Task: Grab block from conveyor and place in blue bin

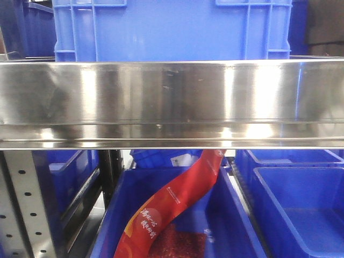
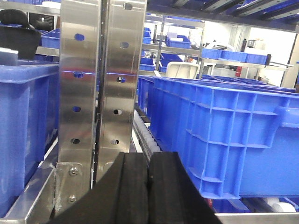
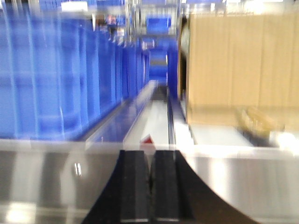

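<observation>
No block and no dark grey conveyor belt show in any view. Several blue bins are in sight: one (image 1: 172, 27) stands on the shelf above a steel rail, and one below (image 1: 228, 226) holds a red bag (image 1: 177, 201). My left gripper (image 2: 148, 156) is shut and empty, facing a steel upright (image 2: 81, 93) beside a large blue bin (image 2: 224, 135). My right gripper (image 3: 150, 154) is shut and empty over a steel rail (image 3: 233, 177). The right wrist view is blurred. A small red and white shape (image 3: 147, 139) shows just beyond its tips.
A wide stainless steel rail (image 1: 172, 102) crosses the front view. Another blue bin (image 1: 301, 209) sits at the lower right. A blue bin (image 2: 23, 126) stands right of the upright, with a white roller track (image 2: 145, 135) beside it. A row of blue bins (image 3: 56, 79) faces a tan box (image 3: 238, 65).
</observation>
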